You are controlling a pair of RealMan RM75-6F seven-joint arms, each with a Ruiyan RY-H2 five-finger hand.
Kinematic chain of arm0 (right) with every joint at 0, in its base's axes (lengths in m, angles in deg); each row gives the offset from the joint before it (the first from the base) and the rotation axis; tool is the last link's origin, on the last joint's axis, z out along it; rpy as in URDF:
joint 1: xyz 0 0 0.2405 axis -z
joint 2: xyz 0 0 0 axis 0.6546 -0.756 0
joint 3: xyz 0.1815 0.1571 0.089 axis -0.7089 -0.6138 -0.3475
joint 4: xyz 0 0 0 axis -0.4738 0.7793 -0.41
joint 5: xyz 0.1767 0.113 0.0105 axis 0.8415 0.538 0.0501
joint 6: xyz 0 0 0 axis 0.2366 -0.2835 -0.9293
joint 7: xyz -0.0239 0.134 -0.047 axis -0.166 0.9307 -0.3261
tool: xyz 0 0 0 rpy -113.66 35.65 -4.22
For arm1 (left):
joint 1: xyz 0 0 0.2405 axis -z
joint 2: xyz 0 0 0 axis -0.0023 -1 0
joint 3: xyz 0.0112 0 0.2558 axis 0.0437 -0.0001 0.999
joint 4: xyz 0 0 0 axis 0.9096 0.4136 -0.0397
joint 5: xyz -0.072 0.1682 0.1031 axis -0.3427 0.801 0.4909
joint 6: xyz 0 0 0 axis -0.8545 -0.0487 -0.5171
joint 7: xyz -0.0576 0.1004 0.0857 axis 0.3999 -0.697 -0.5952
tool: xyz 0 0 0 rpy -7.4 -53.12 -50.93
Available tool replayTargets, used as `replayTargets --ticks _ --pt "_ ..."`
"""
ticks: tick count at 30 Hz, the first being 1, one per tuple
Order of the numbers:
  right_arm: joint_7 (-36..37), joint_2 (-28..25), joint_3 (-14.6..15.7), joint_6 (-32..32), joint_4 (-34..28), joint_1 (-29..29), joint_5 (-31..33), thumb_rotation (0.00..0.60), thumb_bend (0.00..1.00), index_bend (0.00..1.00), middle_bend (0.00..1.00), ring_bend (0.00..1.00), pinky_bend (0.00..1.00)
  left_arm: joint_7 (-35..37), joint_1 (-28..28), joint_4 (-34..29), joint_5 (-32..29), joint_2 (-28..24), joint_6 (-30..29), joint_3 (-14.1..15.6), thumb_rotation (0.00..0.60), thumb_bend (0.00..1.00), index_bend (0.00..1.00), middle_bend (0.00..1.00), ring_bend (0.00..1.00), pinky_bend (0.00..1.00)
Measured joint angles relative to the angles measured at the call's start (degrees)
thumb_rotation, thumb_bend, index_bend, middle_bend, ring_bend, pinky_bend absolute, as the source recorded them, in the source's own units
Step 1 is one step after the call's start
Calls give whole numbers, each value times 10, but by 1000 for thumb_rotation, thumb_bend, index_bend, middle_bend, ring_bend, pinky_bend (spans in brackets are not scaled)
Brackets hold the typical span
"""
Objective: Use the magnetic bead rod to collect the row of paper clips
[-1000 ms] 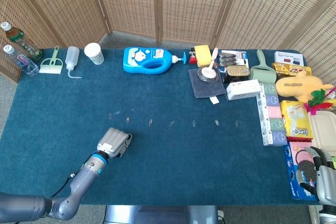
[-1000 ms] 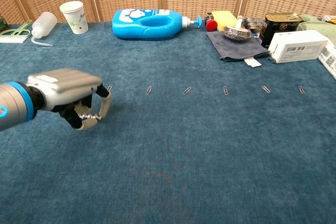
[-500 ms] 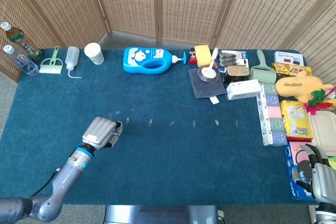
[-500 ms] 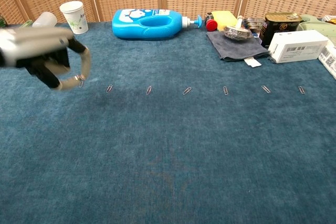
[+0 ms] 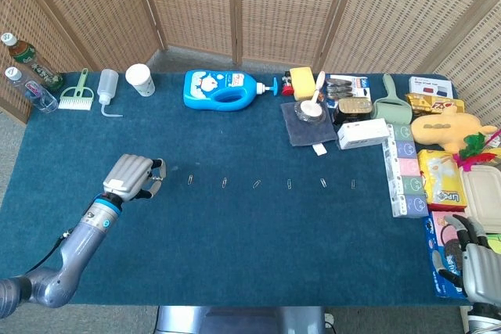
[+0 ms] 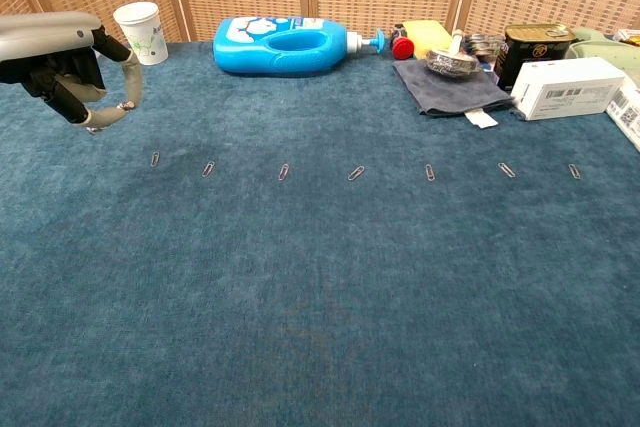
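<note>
Seven paper clips (image 6: 283,172) are lying in a straight row on the blue carpet-like cover of the desk (image 6: 330,307), each well apart from the next, so by my judgement collecting has not begun and the whole row is waiting. The row is running from near the left hand (image 6: 70,62) rightward toward the white carton (image 6: 567,86). The left hand is hovering just above and to the left of the first clip, fingers curled around a small string of shiny metal beads (image 6: 110,117), which I take to be the magnetic bead rod; no clip is visibly clinging to it. The right hand (image 5: 472,260) is showing only at the lower right edge in the head view, far from the row, and whether it is grasping anything I cannot tell.

The clips are thin bent wire, flat and light. The desk cover is looking fuzzy and matte. Beyond the row, a glossy blue plastic detergent bottle (image 6: 285,45) is lying on its side.
</note>
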Motion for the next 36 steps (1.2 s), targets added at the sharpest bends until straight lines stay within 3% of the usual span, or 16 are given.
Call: replayTargets --ticks 22,36 --pt "-37 -1 -2 7 -28 7 24 600 394 205 197 93 409 117 55 238 1 130 128 -17 600 469 590 1000 1000 1000" --pt "-47 -1 -4 6 -36 5 28 600 394 205 198 93 410 159 62 262 29 146 135 -26 600 469 590 1000 1000 1000"
